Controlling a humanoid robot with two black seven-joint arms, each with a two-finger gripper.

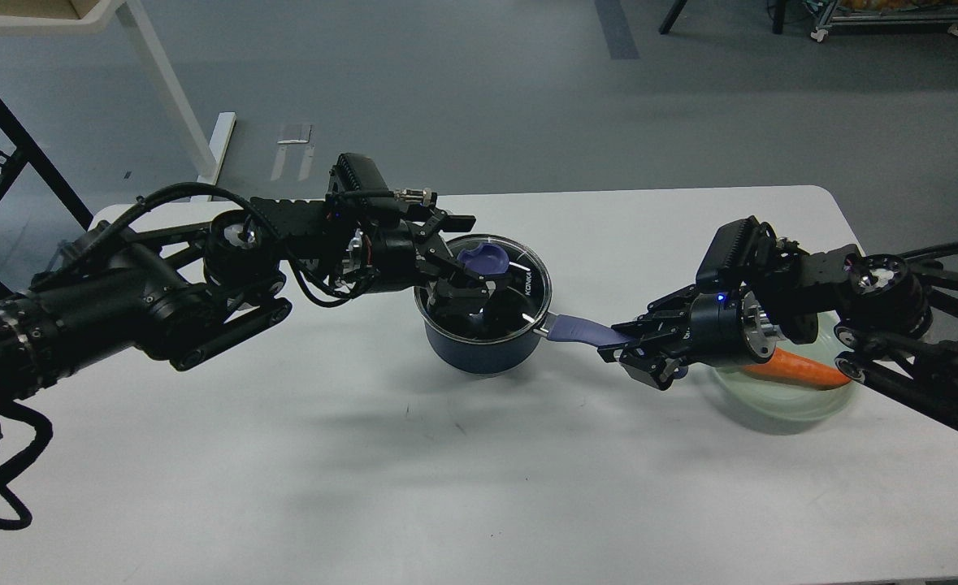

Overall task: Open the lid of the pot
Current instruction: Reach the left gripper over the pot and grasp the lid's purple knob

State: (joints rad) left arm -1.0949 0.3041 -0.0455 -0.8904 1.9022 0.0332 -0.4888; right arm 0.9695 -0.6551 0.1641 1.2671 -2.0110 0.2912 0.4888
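Note:
A dark blue pot [479, 351] with a glass lid [523, 296] stands mid-table. The lid has a purple knob [487, 260]. My left gripper [475, 255] hovers over the lid, open, with one finger [452, 221] on the far side of the knob and the other [461, 294] on the near side. I cannot tell whether the fingers touch the knob. The lid sits on the pot. My right gripper [623, 341] is shut on the end of the pot's purple handle [578, 329], to the right of the pot.
A pale green plate [775, 400] with an orange carrot [808, 370] sits at the right, partly under my right arm. The white table [365, 471] has bare surface in front. A white frame leg [174, 89] stands on the floor behind left.

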